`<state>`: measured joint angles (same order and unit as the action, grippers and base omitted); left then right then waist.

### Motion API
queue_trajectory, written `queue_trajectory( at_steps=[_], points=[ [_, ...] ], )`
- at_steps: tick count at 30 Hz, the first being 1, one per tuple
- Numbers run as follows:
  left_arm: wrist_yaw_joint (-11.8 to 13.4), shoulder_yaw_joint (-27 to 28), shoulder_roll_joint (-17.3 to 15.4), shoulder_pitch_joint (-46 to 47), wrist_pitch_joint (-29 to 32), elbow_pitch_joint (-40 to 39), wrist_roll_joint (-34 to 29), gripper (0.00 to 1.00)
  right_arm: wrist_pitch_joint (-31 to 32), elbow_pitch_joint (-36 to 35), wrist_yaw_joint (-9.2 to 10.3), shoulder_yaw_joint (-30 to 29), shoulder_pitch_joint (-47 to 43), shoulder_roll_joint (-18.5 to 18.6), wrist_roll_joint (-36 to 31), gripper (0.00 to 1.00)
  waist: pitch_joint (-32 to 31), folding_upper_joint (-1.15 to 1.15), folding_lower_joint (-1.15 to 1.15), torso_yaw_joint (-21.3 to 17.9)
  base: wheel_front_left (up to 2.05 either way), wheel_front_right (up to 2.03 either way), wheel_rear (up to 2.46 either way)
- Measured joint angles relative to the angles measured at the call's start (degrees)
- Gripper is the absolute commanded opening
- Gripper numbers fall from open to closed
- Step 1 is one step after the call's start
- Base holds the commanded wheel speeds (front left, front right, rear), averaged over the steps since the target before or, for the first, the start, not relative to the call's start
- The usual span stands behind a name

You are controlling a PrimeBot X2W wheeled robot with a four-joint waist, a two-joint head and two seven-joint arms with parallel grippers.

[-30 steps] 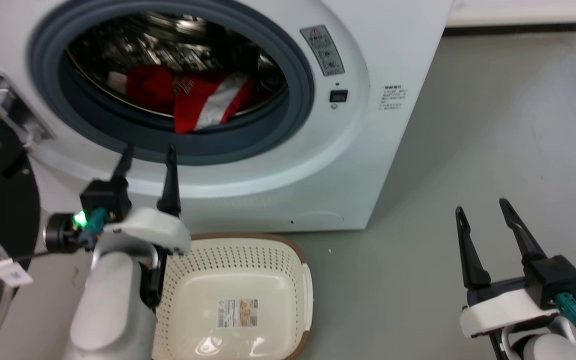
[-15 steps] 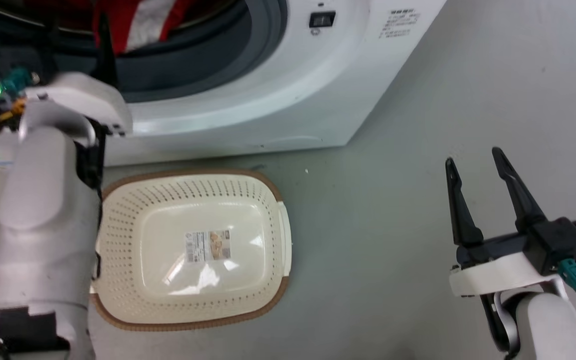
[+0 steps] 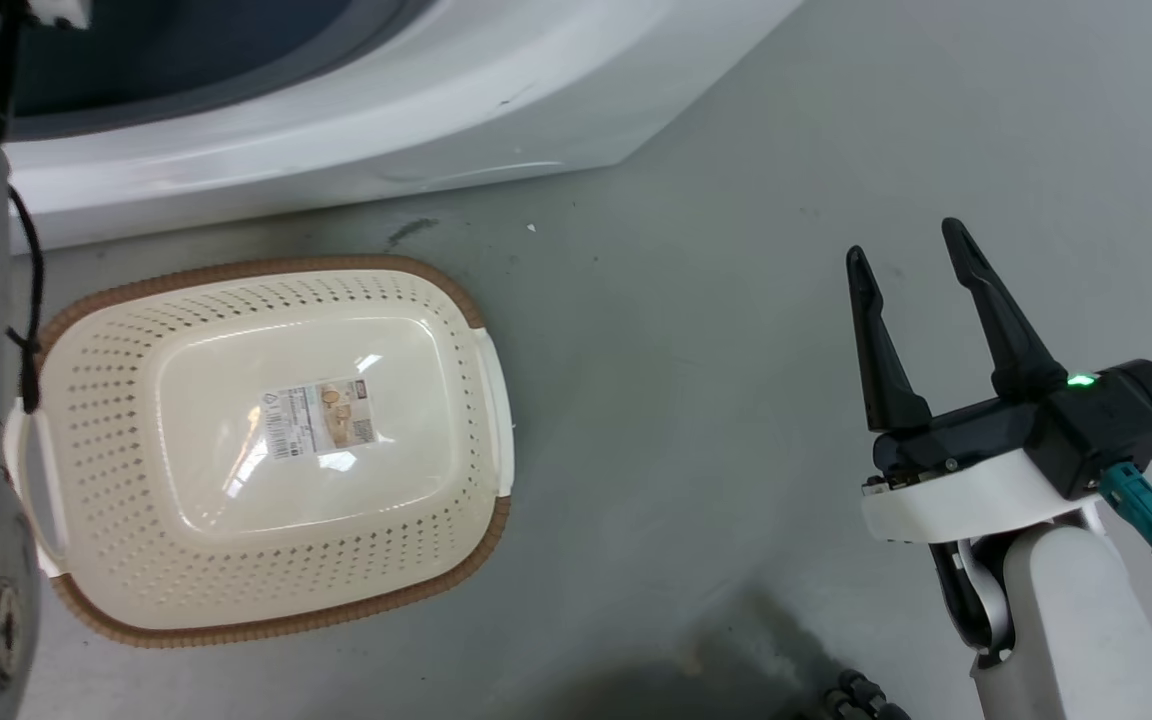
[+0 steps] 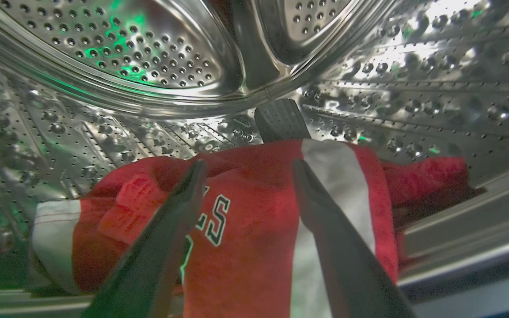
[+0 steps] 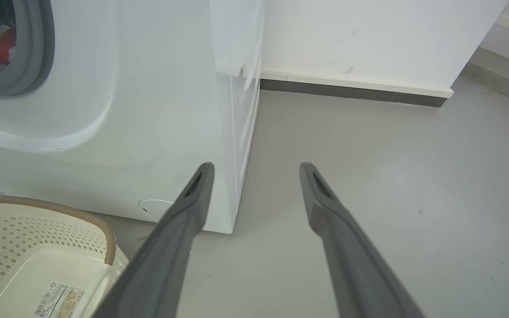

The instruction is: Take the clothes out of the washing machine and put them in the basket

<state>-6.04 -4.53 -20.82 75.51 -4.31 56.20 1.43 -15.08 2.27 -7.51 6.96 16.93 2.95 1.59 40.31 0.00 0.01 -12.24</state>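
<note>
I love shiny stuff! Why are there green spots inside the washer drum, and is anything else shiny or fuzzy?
Left wrist view: green glints on the steel drum, probably a reflected light; the left gripper looks soft up close. Head view: white glare on the basket bottom, a dark shadow on the floor. Right wrist view: the right gripper looks sharper.

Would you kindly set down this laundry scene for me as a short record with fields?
clothes: red with white stripes and lettering, heaped low in the drum
washing machine: white, standing on the grey floor
basket: empty but for a label, on the floor by the machine
left gripper: open, inside the drum, pointing at the clothes; contact unclear
right gripper: open, empty, above the floor
</note>
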Motion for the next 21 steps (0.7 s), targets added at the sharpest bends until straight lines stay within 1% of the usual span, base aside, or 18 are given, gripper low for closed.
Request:
queue_trajectory(
  at_steps=[1,3,7,11,12,13,14,17,18,21],
  points=[
    [-0.31,-1.41,-1.14,3.36,3.04,2.55,-1.13,1.00,0.00,0.03,0.00,0.74,0.73,0.00,0.56,1.00,1.36,0.00,0.00,-1.12,0.00,0.00,0.00],
    [-0.48,-2.45,-1.92,5.31,5.17,3.97,-1.63,1.00,0.00,0.11,0.00,1.19,0.85,0.00,1.12,1.00,2.11,0.00,0.00,-1.81,0.00,0.00,0.00],
    [-0.85,-4.07,-2.81,8.98,9.96,6.70,-2.45,1.00,0.00,0.10,0.00,2.11,1.67,0.00,2.33,1.00,3.41,0.00,0.00,-3.04,0.00,0.00,0.00],
    [-1.00,-4.99,-3.44,11.74,16.81,9.94,-2.61,1.00,0.00,0.15,0.00,2.58,1.85,0.00,3.02,1.00,4.24,0.00,0.00,-3.95,0.00,0.00,0.00],
    [-1.02,-5.33,-3.49,13.50,21.26,11.56,-2.25,0.37,0.00,0.23,0.00,2.74,1.98,0.00,3.38,1.00,4.44,0.00,0.00,-4.35,0.00,0.00,0.00],
    [-1.02,-5.43,-3.50,14.04,22.82,12.20,-2.19,0.15,0.00,0.29,0.00,2.77,2.02,-0.01,3.45,1.00,4.45,0.00,0.00,-4.46,0.00,0.00,0.00],
    [-1.02,-5.38,-3.53,14.28,23.82,12.51,-2.00,0.00,0.00,0.34,0.00,2.77,2.04,0.00,3.53,1.00,4.46,0.00,0.00,-4.54,0.00,0.00,0.00],
    [-0.96,-5.57,-3.72,14.51,24.92,12.73,-1.69,0.00,0.00,0.49,0.00,2.79,2.22,0.00,3.86,1.00,4.48,0.00,0.00,-4.74,0.00,0.00,0.00],
    [-0.59,-5.54,-3.79,14.55,24.76,12.66,-1.64,0.00,0.00,0.53,0.00,2.78,2.31,-0.01,3.98,1.00,4.43,0.00,0.00,-4.77,0.00,0.00,0.00],
    [0.45,-5.48,-3.96,14.50,21.65,11.37,-1.20,0.00,0.00,0.75,0.00,2.64,2.49,-0.01,4.02,1.00,4.16,0.00,0.00,-4.73,0.00,0.00,0.00]
  ],
)
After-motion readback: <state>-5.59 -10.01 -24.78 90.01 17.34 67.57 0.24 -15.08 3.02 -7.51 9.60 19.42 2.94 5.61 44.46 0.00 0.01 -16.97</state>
